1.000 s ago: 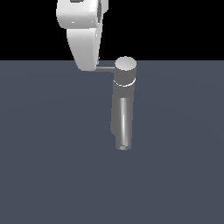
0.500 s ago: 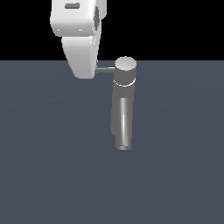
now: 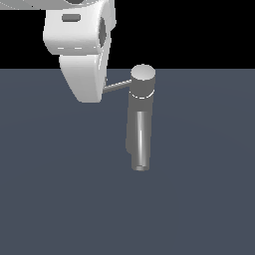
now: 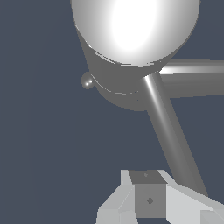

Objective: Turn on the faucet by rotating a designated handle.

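Grey metal faucet (image 3: 140, 117) standing on a flat dark slate floor (image 3: 199, 199), near the middle of the exterior view: upright column, paler round cap, shiny tubular spout. Thin straight handle (image 3: 117, 86) sticking out of the cap toward the exterior view's left, its far end hidden behind the bulky white gripper (image 3: 87, 94). Jaw opening impossible to judge.
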Controlling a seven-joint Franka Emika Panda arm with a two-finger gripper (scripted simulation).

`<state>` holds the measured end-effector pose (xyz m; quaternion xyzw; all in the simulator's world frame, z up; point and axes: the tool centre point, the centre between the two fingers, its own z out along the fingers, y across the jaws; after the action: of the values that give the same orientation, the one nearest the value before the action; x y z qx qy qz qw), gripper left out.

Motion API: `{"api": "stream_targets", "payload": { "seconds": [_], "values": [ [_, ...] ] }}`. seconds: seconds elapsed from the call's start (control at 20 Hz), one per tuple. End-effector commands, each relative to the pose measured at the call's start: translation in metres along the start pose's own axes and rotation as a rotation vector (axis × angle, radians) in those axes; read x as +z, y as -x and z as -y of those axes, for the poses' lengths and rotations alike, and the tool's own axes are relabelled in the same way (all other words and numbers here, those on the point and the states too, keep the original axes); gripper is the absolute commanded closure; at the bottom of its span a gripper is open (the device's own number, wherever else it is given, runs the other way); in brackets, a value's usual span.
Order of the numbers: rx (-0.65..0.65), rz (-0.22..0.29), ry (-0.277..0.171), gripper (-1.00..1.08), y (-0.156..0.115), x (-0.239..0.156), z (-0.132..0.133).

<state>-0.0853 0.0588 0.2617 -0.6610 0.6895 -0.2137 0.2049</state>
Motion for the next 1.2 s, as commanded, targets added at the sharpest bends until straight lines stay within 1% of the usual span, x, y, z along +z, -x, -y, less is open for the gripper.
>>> {"api": "stream_targets", "payload": {
  "seconds": [0.0,0.1,0.15,1.15],
  "values": [
    [0.006,-0.007,0.008,1.08,-0.004,0.001,-0.013],
    [0.006,-0.007,0.008,1.08,-0.004,0.001,-0.017],
    [-0.004,0.001,0.002,1.08,0.003,0.0,-0.01],
    [0.0,-0.003,0.005,1.08,-0.024,0.0,-0.042]
  ]
}}
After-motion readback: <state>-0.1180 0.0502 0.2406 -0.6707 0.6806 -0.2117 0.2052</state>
